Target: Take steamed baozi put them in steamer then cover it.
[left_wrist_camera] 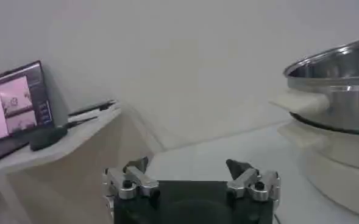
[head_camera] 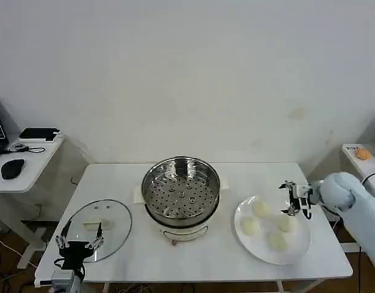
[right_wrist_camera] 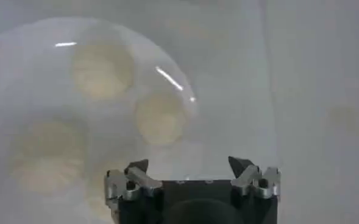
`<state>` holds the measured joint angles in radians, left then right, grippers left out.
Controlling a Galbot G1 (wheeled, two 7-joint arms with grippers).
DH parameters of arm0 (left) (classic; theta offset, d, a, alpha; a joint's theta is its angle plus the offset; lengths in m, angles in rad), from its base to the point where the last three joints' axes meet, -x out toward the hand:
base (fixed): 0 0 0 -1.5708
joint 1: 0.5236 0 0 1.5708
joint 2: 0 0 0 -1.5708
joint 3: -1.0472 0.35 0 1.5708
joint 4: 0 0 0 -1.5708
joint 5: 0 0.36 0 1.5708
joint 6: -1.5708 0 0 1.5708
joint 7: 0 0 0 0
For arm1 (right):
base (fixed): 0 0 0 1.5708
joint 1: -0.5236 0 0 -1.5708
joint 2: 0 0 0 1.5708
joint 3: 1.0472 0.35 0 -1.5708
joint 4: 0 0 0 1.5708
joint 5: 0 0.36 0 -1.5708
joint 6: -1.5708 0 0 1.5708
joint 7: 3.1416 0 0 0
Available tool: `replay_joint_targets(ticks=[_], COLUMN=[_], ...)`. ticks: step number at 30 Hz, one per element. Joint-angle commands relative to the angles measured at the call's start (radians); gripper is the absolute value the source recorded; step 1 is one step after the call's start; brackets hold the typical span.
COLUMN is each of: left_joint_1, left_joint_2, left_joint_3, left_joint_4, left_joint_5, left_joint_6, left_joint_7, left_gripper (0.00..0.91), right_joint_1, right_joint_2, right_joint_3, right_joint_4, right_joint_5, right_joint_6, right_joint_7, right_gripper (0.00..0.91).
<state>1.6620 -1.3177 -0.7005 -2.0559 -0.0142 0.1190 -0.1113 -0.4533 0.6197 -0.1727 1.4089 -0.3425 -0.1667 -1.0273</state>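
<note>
The steamer (head_camera: 152, 183), a shiny steel pot on a white base, stands mid-table with its perforated tray bare; its wall shows in the left wrist view (left_wrist_camera: 341, 97). Several cream-white baozi lie on a white plate (head_camera: 299, 243) at the right, among them one (head_camera: 260, 209) and another (head_camera: 285, 223). My right gripper (head_camera: 291, 199) hangs open just above the plate's far right edge, holding nothing. From its wrist I see the baozi (right_wrist_camera: 159, 117) on the plate (right_wrist_camera: 21, 73) beyond the open gripper (right_wrist_camera: 190, 165). The left gripper (head_camera: 82, 237) (left_wrist_camera: 188, 167) is open over the glass lid's near edge.
The flat glass lid (head_camera: 108, 213) lies on the table left of the steamer. A low side table (head_camera: 29, 155) with a mouse and a phone stands at the far left, with a lit screen (left_wrist_camera: 14, 100) on it. An orange item (head_camera: 362, 154) sits on a shelf at the right.
</note>
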Motion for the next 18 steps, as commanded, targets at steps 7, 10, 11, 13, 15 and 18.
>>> replay_joint_targets(ticks=[7,10,11,13,15,18], left_joint_1=[0.002,0.003,0.003,0.004,0.004,0.000], left_joint_2=[0.001,0.008,0.009,0.011,0.012,0.011], left_joint_3=[-0.016,-0.025,-0.028,-0.032,-0.031,-0.030], left_joint_4=[0.004,0.006,0.008,0.010,0.009,0.013], left_joint_5=[0.024,0.023,0.023,0.024,0.025,0.028], left_joint_6=[-0.005,-0.006,-0.007,-0.007,-0.007,-0.008], left_joint_7=[0.012,0.013,0.012,0.012,0.014,0.015], left_gripper=[0.907,0.907,0.907,0.907,0.907,0.907], right_joint_1=[0.281,0.273,0.269,0.263,0.258,0.254], right_joint_2=[0.103,0.135,0.149,0.163,0.176,0.180], right_joint_3=[-0.366,-0.366,-0.365,-0.367,-0.370,-0.371], right_joint_4=[-0.197,-0.214,-0.220,-0.230,-0.239,-0.242], right_joint_5=[0.102,0.103,0.103,0.092,0.089,0.107], right_joint_6=[-0.026,-0.038,-0.044,-0.048,-0.050,-0.051], right_joint_7=[-0.098,-0.085,-0.079,-0.072,-0.067,-0.041], right_gripper=[0.907,0.907,0.907,0.907,0.907,0.907])
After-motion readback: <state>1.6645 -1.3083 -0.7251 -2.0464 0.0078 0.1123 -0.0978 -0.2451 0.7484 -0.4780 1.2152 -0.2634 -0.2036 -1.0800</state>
